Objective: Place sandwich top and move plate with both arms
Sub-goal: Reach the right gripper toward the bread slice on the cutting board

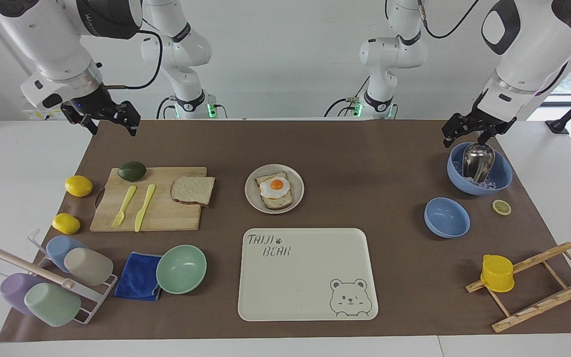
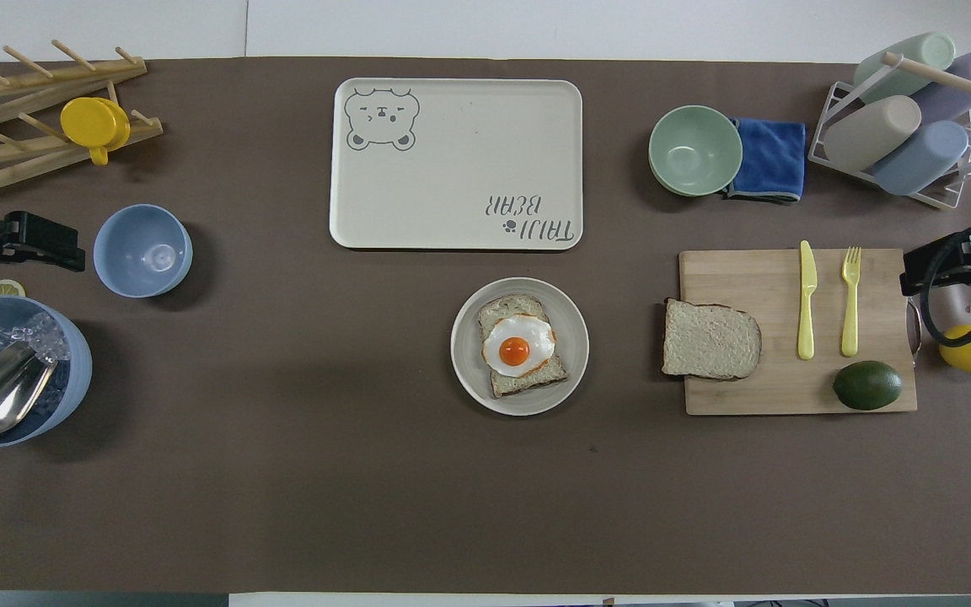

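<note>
The sandwich top (image 1: pixel 192 190) lies flat on the cutting board (image 1: pixel 166 218) at the right arm's end of the surface. The right end effector (image 1: pixel 112 123), fingers spread and empty, hangs nearest it. The left end effector (image 1: pixel 471 133), also spread, waits over the ice bowl (image 1: pixel 501 181).

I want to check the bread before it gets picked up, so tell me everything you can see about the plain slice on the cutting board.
The sandwich top is a squarish slice of pale bread with a thin brown crust and one rounded end. It lies flat on the wooden cutting board, at the board's edge toward the plate, slightly overhanging it. Nothing rests on it and nothing else touches it; the yellow knife lies apart on the board. Neither gripper is near it.
</note>
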Robot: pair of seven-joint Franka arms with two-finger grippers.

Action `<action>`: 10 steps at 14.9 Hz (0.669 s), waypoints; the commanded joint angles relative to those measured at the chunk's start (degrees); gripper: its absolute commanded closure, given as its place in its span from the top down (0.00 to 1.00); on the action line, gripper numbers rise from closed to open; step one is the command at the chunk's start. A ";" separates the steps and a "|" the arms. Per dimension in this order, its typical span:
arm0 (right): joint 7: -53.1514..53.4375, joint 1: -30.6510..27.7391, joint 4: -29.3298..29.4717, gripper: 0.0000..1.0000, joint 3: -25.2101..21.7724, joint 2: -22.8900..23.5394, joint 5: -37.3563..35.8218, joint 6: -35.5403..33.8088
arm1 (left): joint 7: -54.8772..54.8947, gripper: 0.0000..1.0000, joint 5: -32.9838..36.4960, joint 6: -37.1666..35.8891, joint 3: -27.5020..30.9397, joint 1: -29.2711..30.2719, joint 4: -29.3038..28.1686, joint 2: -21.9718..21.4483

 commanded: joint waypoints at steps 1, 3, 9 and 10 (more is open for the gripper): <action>-0.70 -0.22 -0.40 1.00 0.44 -0.38 -1.34 0.01 | -0.39 1.00 -0.53 0.68 0.24 -0.05 -0.61 -0.84; -0.52 0.04 -0.49 1.00 0.53 -0.47 -1.43 0.36 | -0.39 1.00 -0.53 0.68 0.24 -0.05 -0.61 -0.84; 11.99 13.37 -3.39 1.00 0.79 4.08 -15.29 3.62 | -0.57 1.00 -0.53 3.76 0.24 0.39 -1.14 -0.84; 16.83 16.36 -3.56 1.00 0.80 6.63 -16.80 3.62 | -0.57 1.00 -0.53 3.93 0.24 0.39 -1.31 -0.84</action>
